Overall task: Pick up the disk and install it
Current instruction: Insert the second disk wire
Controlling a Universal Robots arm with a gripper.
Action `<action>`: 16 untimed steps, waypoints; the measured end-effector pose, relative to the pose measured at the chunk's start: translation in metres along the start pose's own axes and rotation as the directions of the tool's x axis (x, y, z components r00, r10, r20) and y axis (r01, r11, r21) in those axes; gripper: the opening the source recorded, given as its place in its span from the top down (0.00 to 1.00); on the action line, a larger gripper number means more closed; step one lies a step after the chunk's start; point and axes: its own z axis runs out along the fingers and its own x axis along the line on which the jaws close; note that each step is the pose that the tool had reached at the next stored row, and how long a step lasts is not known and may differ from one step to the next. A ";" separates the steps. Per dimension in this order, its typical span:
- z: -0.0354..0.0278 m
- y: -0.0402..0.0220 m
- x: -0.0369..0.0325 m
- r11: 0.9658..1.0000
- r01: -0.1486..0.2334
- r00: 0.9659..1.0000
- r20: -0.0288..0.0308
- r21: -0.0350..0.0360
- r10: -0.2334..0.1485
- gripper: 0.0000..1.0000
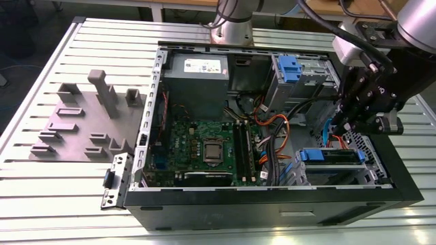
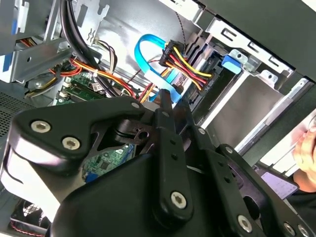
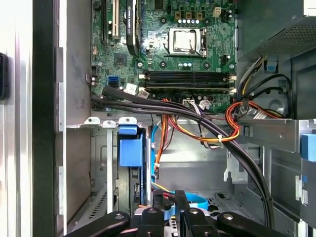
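The disk (image 1: 332, 155) is seated in its bay at the case's (image 1: 381, 196) front corner; the gripper (image 1: 354, 126) is poised above it, jaws slightly open; any final press is best kept square.

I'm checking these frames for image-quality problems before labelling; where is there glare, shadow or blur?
Exterior view: even light, mild sheen on the slatted table, case interior readable. Second wrist view: the gripper body looms dark and soft up close, while the cables behind are sharper. First wrist view: the motherboard is crisp and the case wall is shadowed.
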 end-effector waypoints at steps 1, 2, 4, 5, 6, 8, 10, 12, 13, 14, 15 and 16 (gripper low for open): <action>0.0013 0.0000 0.0000 1.000 0.000 1.000 0.000 0.000 0.000 0.76; 0.0027 0.0000 0.0001 1.000 0.000 1.000 -0.001 0.000 0.000 0.76; 0.0054 -0.0001 0.0002 1.000 0.000 1.000 -0.002 0.000 0.000 0.76; 0.0067 -0.0001 0.0003 1.000 0.000 1.000 -0.005 0.000 0.000 0.76; 0.0078 -0.0001 0.0003 1.000 0.000 1.000 -0.007 0.000 0.000 0.76; 0.0094 -0.0004 0.0004 1.000 0.000 1.000 -0.014 0.000 0.000 0.76; 0.0096 -0.0004 0.0004 1.000 0.000 1.000 -0.017 0.000 0.000 0.78; 0.0096 -0.0005 0.0004 1.000 0.000 1.000 -0.017 0.000 0.000 0.84; 0.0095 -0.0004 0.0004 1.000 0.000 1.000 -0.017 0.000 0.000 0.84; 0.0095 -0.0004 0.0004 1.000 0.000 1.000 -0.017 0.000 0.000 0.84; 0.0096 -0.0004 0.0004 1.000 0.000 1.000 -0.017 0.000 0.000 0.84; 0.0096 -0.0004 0.0004 1.000 0.000 1.000 -0.017 0.000 0.000 0.84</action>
